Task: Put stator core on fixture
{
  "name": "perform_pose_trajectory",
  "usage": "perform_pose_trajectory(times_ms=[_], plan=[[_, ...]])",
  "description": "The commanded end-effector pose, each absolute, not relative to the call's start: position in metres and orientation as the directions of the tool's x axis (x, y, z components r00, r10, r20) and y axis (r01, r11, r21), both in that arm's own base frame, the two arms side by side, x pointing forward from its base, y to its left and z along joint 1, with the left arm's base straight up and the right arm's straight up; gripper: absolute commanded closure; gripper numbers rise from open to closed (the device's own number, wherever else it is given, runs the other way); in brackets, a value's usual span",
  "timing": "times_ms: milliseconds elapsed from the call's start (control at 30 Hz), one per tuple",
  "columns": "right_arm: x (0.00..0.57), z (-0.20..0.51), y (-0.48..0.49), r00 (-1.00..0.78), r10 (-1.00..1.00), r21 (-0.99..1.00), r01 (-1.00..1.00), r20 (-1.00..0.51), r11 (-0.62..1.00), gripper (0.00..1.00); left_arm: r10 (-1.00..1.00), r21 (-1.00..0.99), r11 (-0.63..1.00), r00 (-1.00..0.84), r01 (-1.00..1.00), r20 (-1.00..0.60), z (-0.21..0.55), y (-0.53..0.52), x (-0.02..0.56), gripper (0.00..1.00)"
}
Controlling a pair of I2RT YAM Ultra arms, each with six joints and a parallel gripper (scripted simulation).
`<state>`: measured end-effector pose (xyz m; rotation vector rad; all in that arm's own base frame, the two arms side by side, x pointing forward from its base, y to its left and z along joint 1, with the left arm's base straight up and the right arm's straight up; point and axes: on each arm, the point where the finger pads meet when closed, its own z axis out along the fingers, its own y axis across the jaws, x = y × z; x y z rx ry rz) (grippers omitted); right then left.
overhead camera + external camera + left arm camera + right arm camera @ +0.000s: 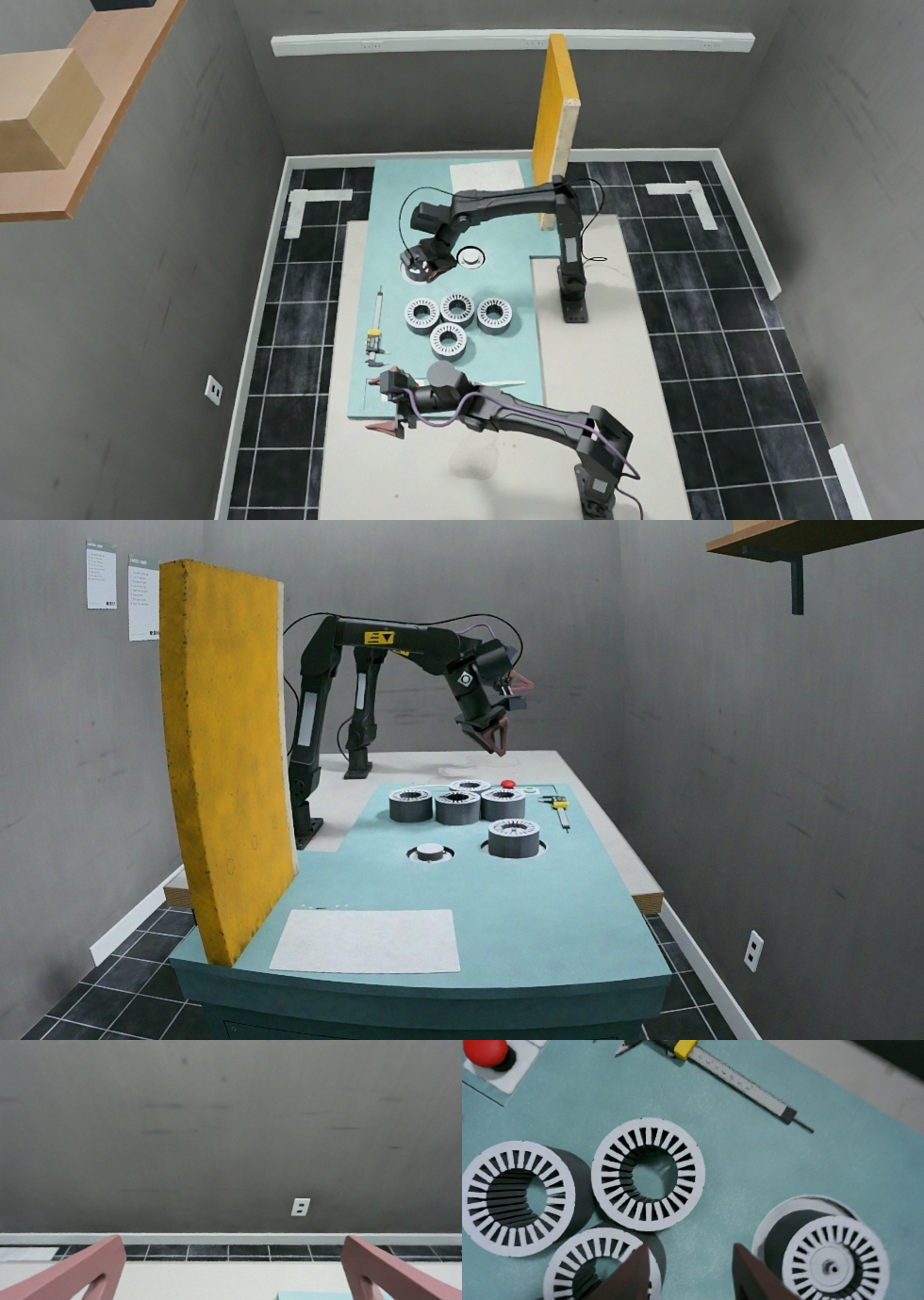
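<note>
Teal tabletop (pixel 390 193) (pixel 549 907) (pixel 325 1296) (pixel 726 1158) with stator cores grouped between its two long edges.
Four loose cores (pixel 421 330) (pixel 502 809) (pixel 599 1177) stand upright, bunched inward of the caliper (pixel 377 316) (pixel 563 817) (pixel 745 1082), which lies along one long edge; the red button (pixel 507 784) (pixel 485 1049) is near one short edge, the white sheet (pixel 485 176) (pixel 365 941) near the opposite one, beside a corner with an upright yellow board (pixel 553 109) (pixel 226 758); between sheet and cores sit the empty fixture (pixel 461 262) (pixel 413 856) and an occupied one (pixel 486 849) (pixel 760 1233).
</note>
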<state>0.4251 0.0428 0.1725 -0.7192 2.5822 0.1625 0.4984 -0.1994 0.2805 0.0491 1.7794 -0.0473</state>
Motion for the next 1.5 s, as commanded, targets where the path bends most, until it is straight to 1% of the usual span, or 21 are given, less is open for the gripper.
perform_pose_trajectory(times_ms=[0, 133, 200, 300, 367, 400, 467, 533, 600, 767, 800, 833, 933, 967, 1000, 1100, 1267, 1467], plan=[[0.411, 0.174, 0.051, -0.815, -0.389, 0.036, -0.446, -0.429, 0.894, 0.63, -0.007, -0.017, 0.998, -0.175, 0.057, -0.985, 0.304, -0.182, 0.494, 0.00], [0.397, 0.165, 0.062, -0.910, -0.194, 0.121, -0.253, -0.367, 0.960, 0.63, -0.004, -0.016, 0.997, -0.172, 0.070, -0.985, 0.316, -0.159, 0.488, 0.00], [0.387, 0.156, 0.069, -0.950, -0.062, 0.161, -0.116, -0.307, 0.980, 0.63, -0.005, -0.018, 0.997, -0.164, 0.075, -0.987, 0.326, -0.144, 0.482, 0.00], [0.371, 0.148, 0.077, -0.963, 0.132, 0.188, 0.088, -0.235, 0.978, 0.63, 0.002, -0.014, 0.996, -0.166, 0.091, -0.986, 0.334, -0.123, 0.471, 0.00], [0.371, 0.148, 0.077, -0.963, 0.132, 0.188, 0.088, -0.235, 0.978, 0.63, 0.002, -0.014, 0.996, -0.166, 0.091, -0.986, 0.334, -0.123, 0.471, 0.00], [0.384, 0.160, 0.076, -0.947, 0.134, 0.197, 0.078, -0.291, 0.977, 0.63, 0.017, -0.005, 0.994, -0.202, 0.106, -0.979, 0.318, -0.130, 0.475, 0.00], [0.363, 0.143, 0.084, -0.963, 0.174, 0.190, 0.135, -0.204, 0.973, 0.63, -0.006, -0.017, 0.997, -0.150, 0.072, -0.989, 0.342, -0.107, 0.466, 0.00], [0.345, 0.135, 0.092, -0.945, 0.300, 0.180, 0.274, -0.134, 0.945, 0.63, -0.007, -0.017, 0.997, -0.133, 0.073, -0.991, 0.354, -0.091, 0.456, 0.00], [0.334, 0.130, 0.095, -0.896, 0.432, 0.165, 0.414, -0.098, 0.895, 0.63, -0.001, -0.012, 0.997, -0.132, 0.082, -0.991, 0.358, -0.078, 0.447, 0.00], [0.305, 0.117, 0.105, -0.759, 0.649, 0.105, 0.643, -0.041, 0.759, 0.63, 0.002, -0.005, 0.997, -0.092, 0.075, -0.996, 0.378, -0.044, 0.419, 0.00], [0.320, 0.126, 0.106, -0.779, 0.623, 0.147, 0.609, -0.077, 0.780, 0.63, 0.008, -0.004, 0.997, -0.137, 0.083, -0.991, 0.361, -0.050, 0.426, 0.00], [0.309, 0.120, 0.109, -0.790, 0.611, 0.119, 0.603, -0.050, 0.789, 0.63, -0.005, -0.008, 0.999, -0.065, 0.054, -0.998, 0.389, -0.039, 0.417, 0.00], [0.301, 0.115, 0.108, -0.773, 0.633, 0.096, 0.628, -0.036, 0.772, 0.63, -0.001, -0.006, 0.999, -0.082, 0.052, -0.997, 0.380, -0.035, 0.414, 0.00], [0.296, 0.114, 0.110, -0.740, 0.672, 0.082, 0.669, -0.028, 0.739, 0.63, -0.007, -0.008, 0.999, -0.022, 0.045, -1.000, 0.406, -0.030, 0.407, 0.00], [0.288, 0.110, 0.110, -0.700, 0.713, 0.060, 0.711, -0.021, 0.700, 0.63, -0.001, -0.003, 0.999, -0.050, 0.047, -0.999, 0.392, -0.026, 0.403, 0.00], [0.281, 0.107, 0.112, -0.622, 0.782, 0.043, 0.781, -0.028, 0.623, 0.63, 0.004, 0.003, 0.999, -0.036, 0.046, -0.999, 0.399, -0.017, 0.393, 0.00], [0.270, 0.103, 0.114, -0.579, 0.815, 0.015, 0.815, -0.031, 0.579, 0.63, 0.008, 0.008, 1.000, -0.010, 0.029, -1.000, 0.406, -0.005, 0.379, 0.00], [0.269, 0.104, 0.115, -0.574, 0.818, 0.017, 0.818, -0.031, 0.575, 0.63, 0.009, 0.009, 1.000, 0.004, 0.017, -1.000, 0.411, 0.000, 0.374, 0.00]])
